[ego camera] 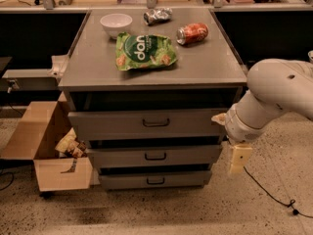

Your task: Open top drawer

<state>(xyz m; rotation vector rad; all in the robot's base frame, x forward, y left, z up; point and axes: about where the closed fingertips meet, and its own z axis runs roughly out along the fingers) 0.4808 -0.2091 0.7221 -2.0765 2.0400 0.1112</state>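
The top drawer (112, 125) is the tallest grey front of the three in the grey cabinet, with a small black bar handle (155, 123) at its centre. There is a dark gap between it and the cabinet top. Two shallower drawers (146, 156) sit below it. My white arm (274, 94) reaches in from the right. The cream-coloured gripper (239, 158) hangs beside the cabinet's right front corner, level with the middle drawer. It is to the right of and below the top handle, touches no drawer and holds nothing I can see.
On the cabinet top (88, 70) lie a white bowl (116, 22), a green chip bag (145, 51), a red can (192, 33) and a crumpled silver packet (157, 15). An open cardboard box (46, 155) stands at the left. A black cable (274, 196) runs on the floor at the right.
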